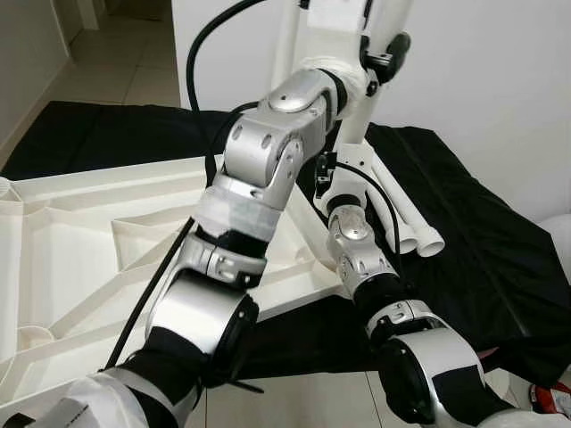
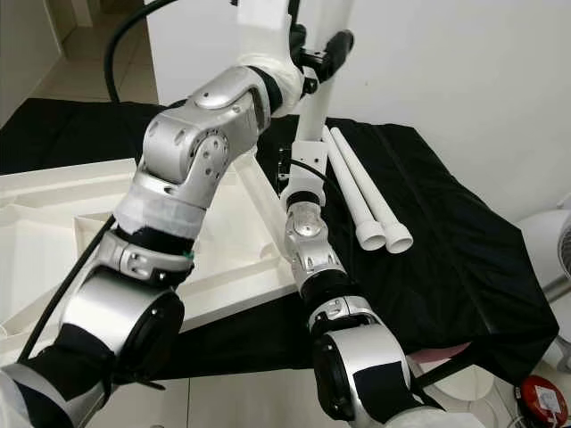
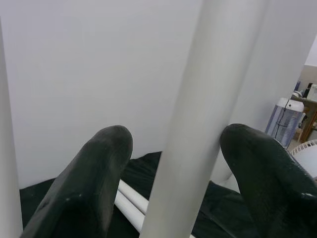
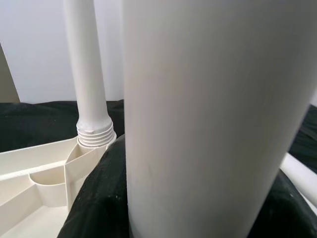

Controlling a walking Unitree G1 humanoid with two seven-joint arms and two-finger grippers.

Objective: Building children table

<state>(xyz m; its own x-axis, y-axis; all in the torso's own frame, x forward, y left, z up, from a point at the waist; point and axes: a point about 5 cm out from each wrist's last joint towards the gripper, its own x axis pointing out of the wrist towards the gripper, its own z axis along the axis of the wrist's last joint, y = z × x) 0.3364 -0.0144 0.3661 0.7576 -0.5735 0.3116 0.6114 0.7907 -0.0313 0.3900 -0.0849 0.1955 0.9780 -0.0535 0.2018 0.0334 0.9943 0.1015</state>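
The white children's table top lies upside down on a black cloth. One white table leg stands upright, its thread seated in a corner socket. Beside it a second upright leg rises at the top's right side. My right gripper is shut on this leg low down, near its base. Higher up, my left gripper straddles the same leg. It is open; one finger touches the leg, and the other finger stands apart from it.
Two more white legs lie side by side on the cloth to the right, threaded ends toward me. A white wall stands close behind. A fan and a red object sit at the right, on the floor.
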